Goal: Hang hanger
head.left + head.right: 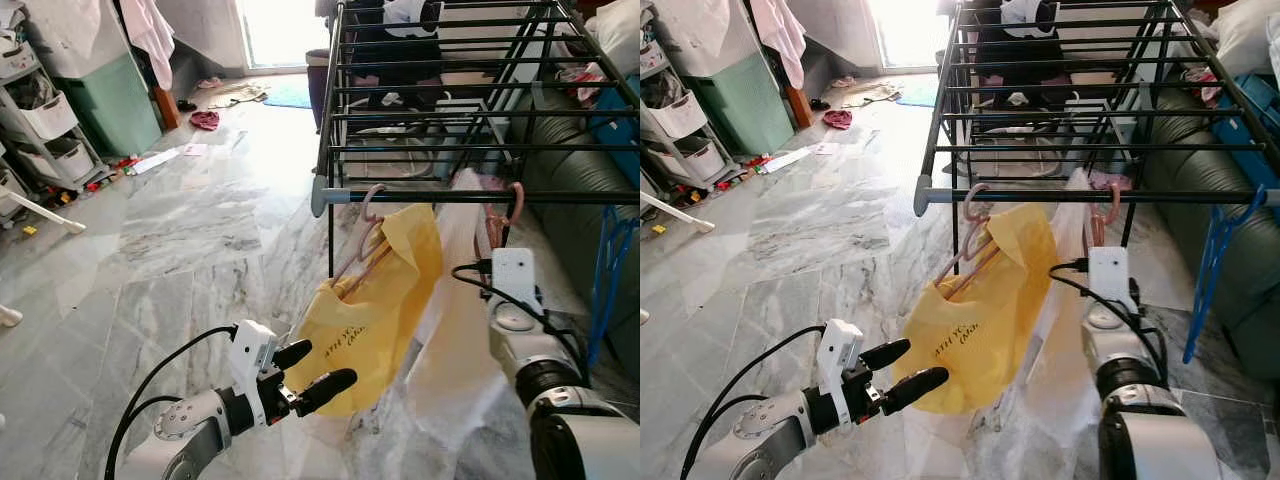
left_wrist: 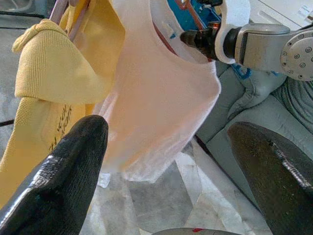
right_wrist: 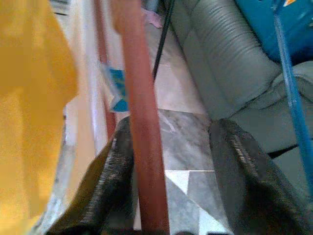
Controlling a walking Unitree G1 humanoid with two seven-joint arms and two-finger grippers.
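Note:
A pink hanger [image 1: 368, 212] carrying a yellow shirt [image 1: 385, 300] hooks over the grey front rail [image 1: 440, 196] of the black drying rack [image 1: 450, 90]. Beside it a second pink hanger [image 1: 513, 205] holds a pale pink garment [image 1: 455, 330] and also hooks on that rail. My right gripper [image 3: 173, 129] is raised just below this rail, open, with the second hanger's reddish stem [image 3: 142, 137] between its fingers and resting against one finger [image 3: 110, 181]. My left gripper [image 1: 325, 364] is open and empty, low by the yellow shirt's hem.
A blue hanger [image 1: 1215, 255] dangles from the rack's right side. A grey-green sofa [image 1: 570, 170] stands along the rack's right side. Storage shelves [image 1: 40, 110] and a green cabinet [image 1: 115, 100] line the far left, with clothes [image 1: 205, 120] scattered on the marble floor.

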